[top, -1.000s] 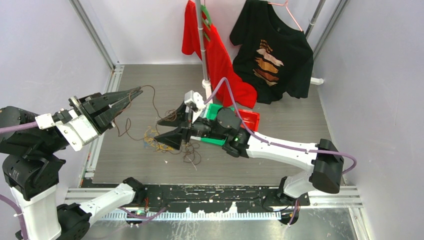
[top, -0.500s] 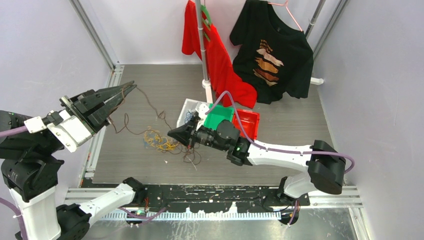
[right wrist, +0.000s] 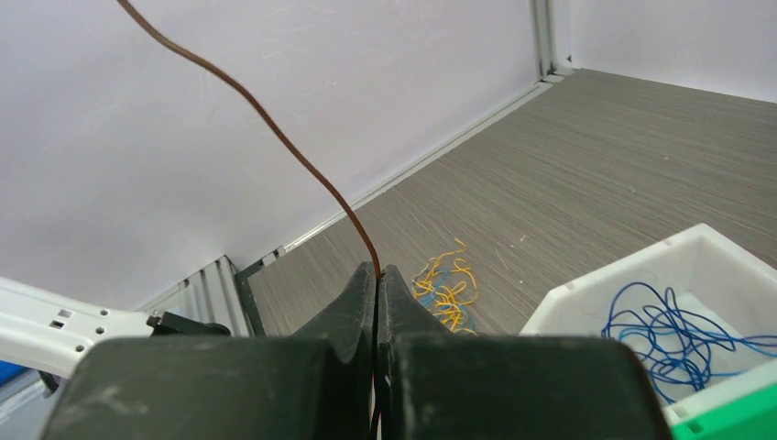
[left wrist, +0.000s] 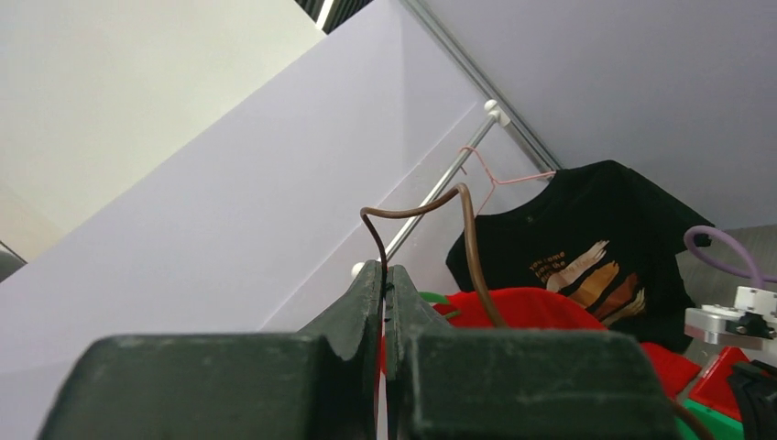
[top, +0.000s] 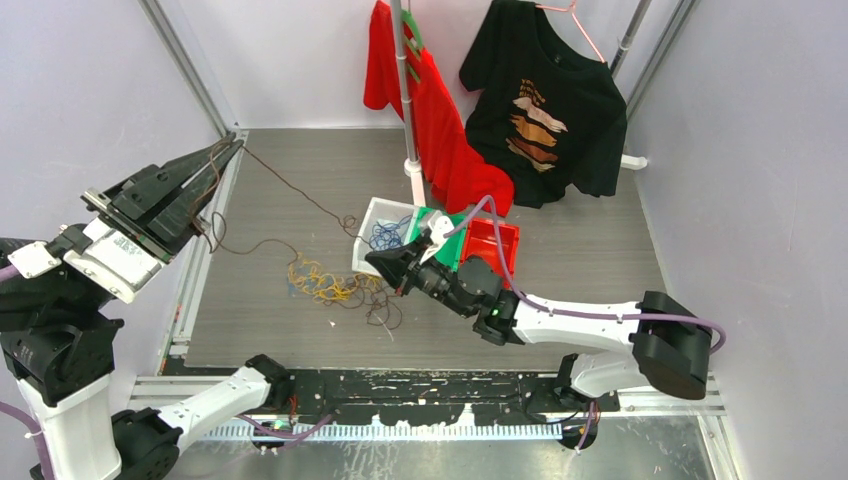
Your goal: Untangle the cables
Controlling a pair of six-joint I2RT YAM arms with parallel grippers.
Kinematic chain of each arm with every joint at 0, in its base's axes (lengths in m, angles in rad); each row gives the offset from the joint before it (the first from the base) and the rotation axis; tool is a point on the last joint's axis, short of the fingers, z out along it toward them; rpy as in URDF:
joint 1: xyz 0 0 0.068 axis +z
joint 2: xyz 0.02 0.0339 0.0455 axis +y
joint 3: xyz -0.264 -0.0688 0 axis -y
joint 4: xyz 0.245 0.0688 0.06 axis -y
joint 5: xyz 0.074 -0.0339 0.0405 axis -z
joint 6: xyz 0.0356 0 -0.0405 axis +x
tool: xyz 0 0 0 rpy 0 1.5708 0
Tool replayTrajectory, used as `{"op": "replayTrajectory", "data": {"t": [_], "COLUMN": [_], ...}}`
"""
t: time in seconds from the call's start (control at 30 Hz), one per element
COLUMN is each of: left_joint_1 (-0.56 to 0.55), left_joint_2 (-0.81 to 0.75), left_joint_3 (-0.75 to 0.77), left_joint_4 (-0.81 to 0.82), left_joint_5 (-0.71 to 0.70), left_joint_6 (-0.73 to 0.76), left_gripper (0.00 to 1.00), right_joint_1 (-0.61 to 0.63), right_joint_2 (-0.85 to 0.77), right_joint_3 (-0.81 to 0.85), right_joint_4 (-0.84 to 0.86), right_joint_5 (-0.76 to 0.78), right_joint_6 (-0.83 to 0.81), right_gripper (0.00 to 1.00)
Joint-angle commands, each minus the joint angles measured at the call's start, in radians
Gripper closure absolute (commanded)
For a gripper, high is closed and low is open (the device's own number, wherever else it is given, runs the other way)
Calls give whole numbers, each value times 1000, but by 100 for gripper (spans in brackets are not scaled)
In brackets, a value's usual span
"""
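A brown cable [top: 300,190] stretches from my left gripper [top: 232,146] at the far left, high above the floor, down to my right gripper [top: 374,259] near the middle. Both grippers are shut on it. In the left wrist view the brown cable [left wrist: 463,197] loops out of the closed left gripper [left wrist: 385,269]. In the right wrist view the cable [right wrist: 266,115] rises from the closed right gripper [right wrist: 377,272]. A tangle of yellow and blue cables [top: 320,282] lies on the floor between the arms, with dark strands [top: 381,312] beside it.
A white bin [top: 368,222] holds blue cables [top: 385,234]; a green bin [top: 452,222] and a red bin [top: 503,240] stand to its right. A rack pole [top: 405,90] carries a red shirt [top: 440,120] and a black shirt [top: 545,100] at the back. Walls close both sides.
My right gripper has shut on the brown cable and drawn toward the right. My left gripper has lifted up and to the far left, pulling the cable straighter.
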Motion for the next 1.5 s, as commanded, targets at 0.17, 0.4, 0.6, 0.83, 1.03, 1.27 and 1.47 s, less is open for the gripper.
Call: {"op": "replayTrajectory", "data": {"t": [0.17, 0.4, 0.6, 0.83, 1.03, 1.27, 1.47], "left_joint_1": [-2, -2, -2, -2, -2, -2, -2], "left_joint_2": [-17, 6, 16, 6, 11, 42, 121], "left_joint_3": [-18, 17, 21, 0, -31, 24, -41], "left_joint_4": [269, 342, 379, 104, 163, 86, -125], "left_joint_5": [-157, -273, -312, -66, -108, -97, 156], "left_joint_6": [37, 31, 31, -107, -103, -95, -231], "left_gripper": [100, 100, 100, 100, 100, 100, 100], "right_joint_1": [-2, -14, -36, -39, -39, -45, -55], "right_joint_2": [-83, -133, -182, -208, -217, -231, -221], "right_joint_3": [-66, -123, -152, -106, -85, -145, -4], "right_joint_4": [9, -21, -46, -37, -142, -92, -139], "right_joint_5": [125, 220, 258, 127, 272, 269, 144], "right_joint_6": [13, 24, 26, 7, -42, -13, -14], "right_gripper": [99, 99, 99, 99, 99, 96, 52]}}
